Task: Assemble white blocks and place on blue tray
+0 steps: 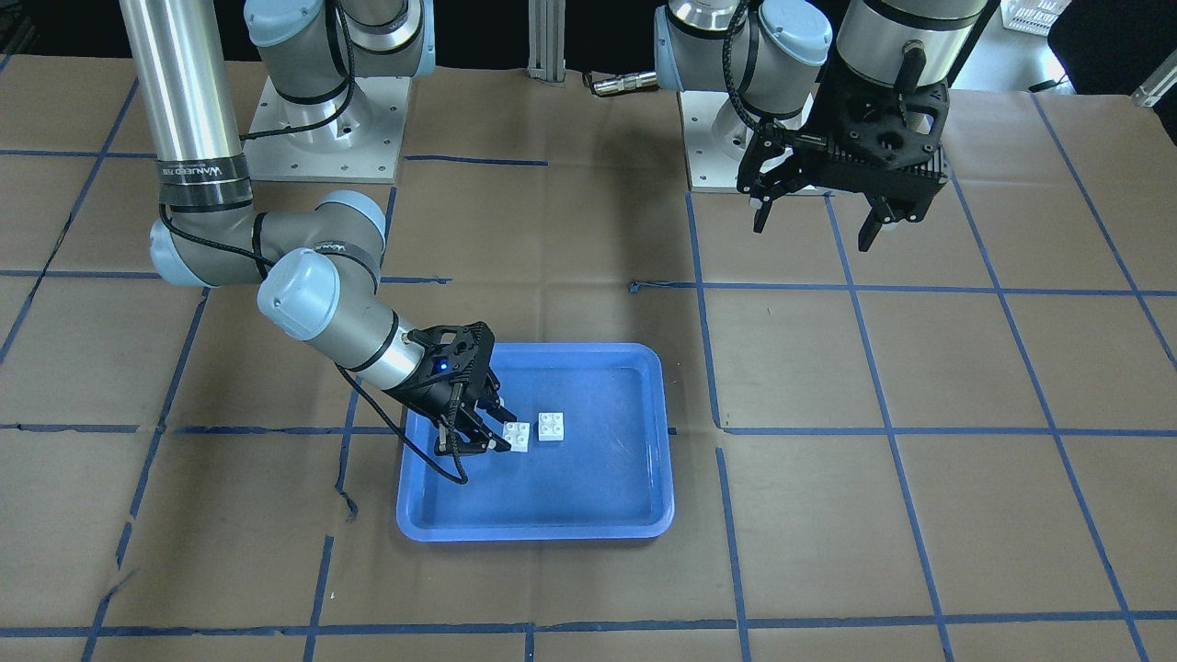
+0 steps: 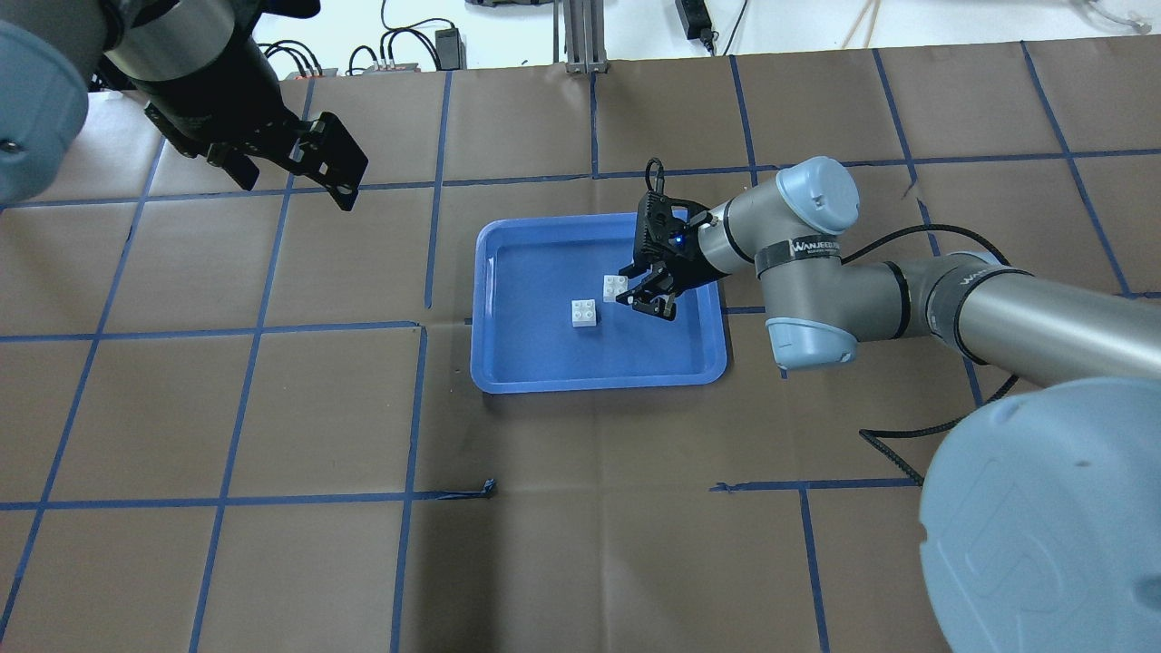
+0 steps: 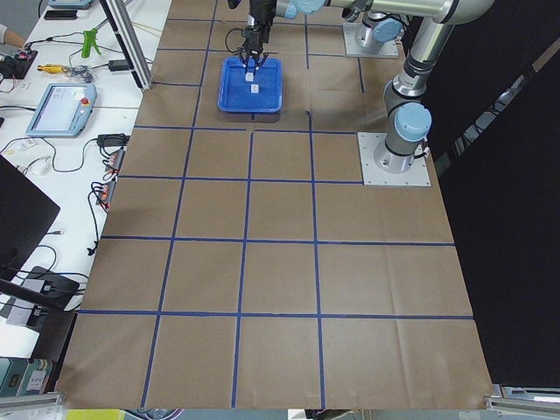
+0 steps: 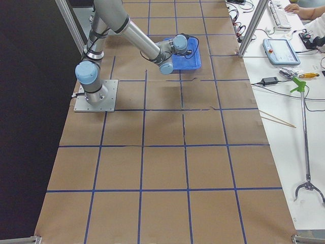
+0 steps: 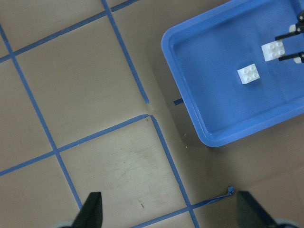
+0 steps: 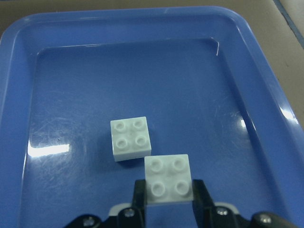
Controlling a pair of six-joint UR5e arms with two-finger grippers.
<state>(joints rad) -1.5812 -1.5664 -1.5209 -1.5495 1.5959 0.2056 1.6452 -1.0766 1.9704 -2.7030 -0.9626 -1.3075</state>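
Right tool (image 6: 169, 192) closed on a white block (image 6: 167, 179), held just above the blue tray (image 1: 533, 530) base. Second white block (image 6: 131, 138) lies just beside it, not stacked. Left tool (image 1: 816, 230) wide open, empty, above the worktop (image 1: 919, 368).

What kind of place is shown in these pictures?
Probably a robotics laboratory workcell. Two industrial arms, the left arm and the right arm, are bolted to a table covered in brown paper with a blue tape grid. A side bench holds a teach pendant and cables.
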